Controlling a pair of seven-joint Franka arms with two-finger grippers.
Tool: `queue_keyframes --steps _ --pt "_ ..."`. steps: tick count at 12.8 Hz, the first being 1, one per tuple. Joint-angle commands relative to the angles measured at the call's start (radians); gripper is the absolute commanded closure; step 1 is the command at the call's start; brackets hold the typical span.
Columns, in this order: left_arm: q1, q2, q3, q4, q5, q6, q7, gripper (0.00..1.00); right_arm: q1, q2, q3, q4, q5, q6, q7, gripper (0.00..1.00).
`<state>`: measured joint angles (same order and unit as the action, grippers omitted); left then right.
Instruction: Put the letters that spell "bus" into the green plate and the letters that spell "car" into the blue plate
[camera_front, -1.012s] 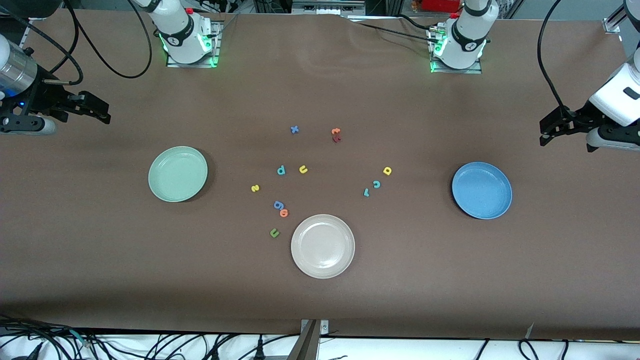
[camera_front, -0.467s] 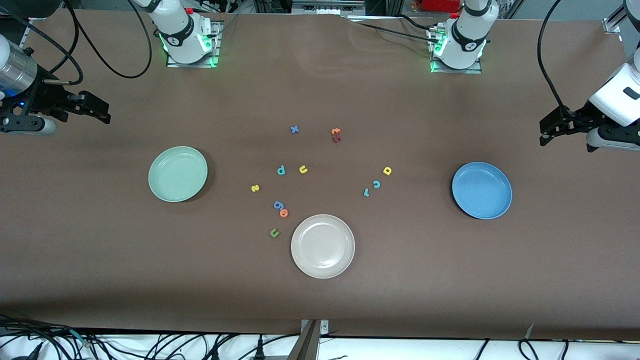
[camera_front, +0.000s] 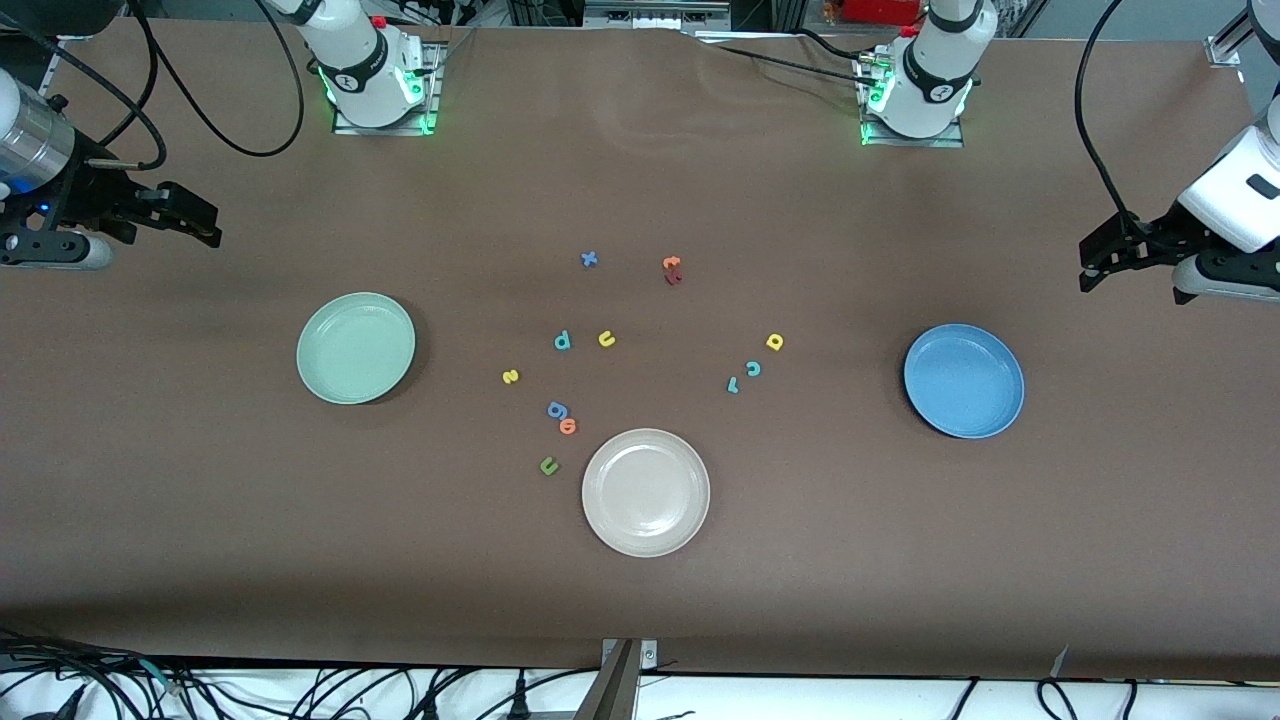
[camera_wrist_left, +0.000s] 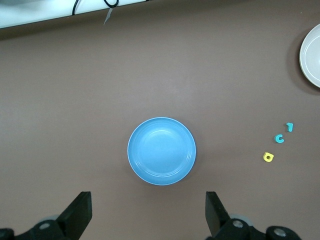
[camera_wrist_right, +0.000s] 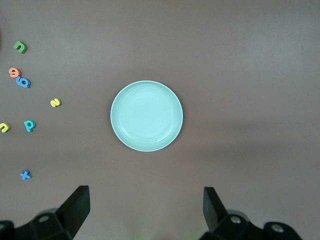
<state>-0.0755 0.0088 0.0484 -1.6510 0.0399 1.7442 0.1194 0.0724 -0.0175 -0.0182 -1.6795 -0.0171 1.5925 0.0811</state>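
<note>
Nothing has yet been sorted: both plates are seen bare, and every letter is left on the brown table (camera_front: 200, 520). The left gripper (camera_front: 1095, 268) is held high with its fingers spread wide and nothing between them; the round medium-blue shallow plate (camera_front: 964, 380) lies below it, toward the table's middle, with the small teal foam c (camera_front: 753, 368), the yellow foam a (camera_front: 774, 342) and the teal hook-shaped r (camera_front: 733, 385) clustered past the plate. The right gripper (camera_front: 200, 222) is likewise held wide open and empty, with the round pale mint-green plate (camera_front: 356, 347) below it and the teal b (camera_front: 562, 341), yellow u (camera_front: 606, 339) and yellow s (camera_front: 510, 376) farther inward. Each arm appears parked above its own plate, probably so that each word can be served by the nearer arm. A beige-white round plate (camera_front: 646, 492) is left unused.
</note>
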Motion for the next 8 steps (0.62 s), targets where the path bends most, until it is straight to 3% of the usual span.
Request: queue_keyframes --steps 1,4,8 --pt "-0.003 0.002 -0.004 0.019 0.012 -0.005 -0.015 0.00 0.003 0.007 -0.002 0.023 0.011 -0.019 0.006 0.00" --pt "-0.003 0.002 -0.002 0.019 0.012 -0.005 -0.015 0.00 0.004 0.005 0.007 0.021 0.011 -0.020 0.012 0.00" --pt "-0.003 0.002 -0.002 0.019 0.012 -0.006 -0.015 0.00 0.007 0.020 0.073 0.011 -0.003 -0.117 0.019 0.00"
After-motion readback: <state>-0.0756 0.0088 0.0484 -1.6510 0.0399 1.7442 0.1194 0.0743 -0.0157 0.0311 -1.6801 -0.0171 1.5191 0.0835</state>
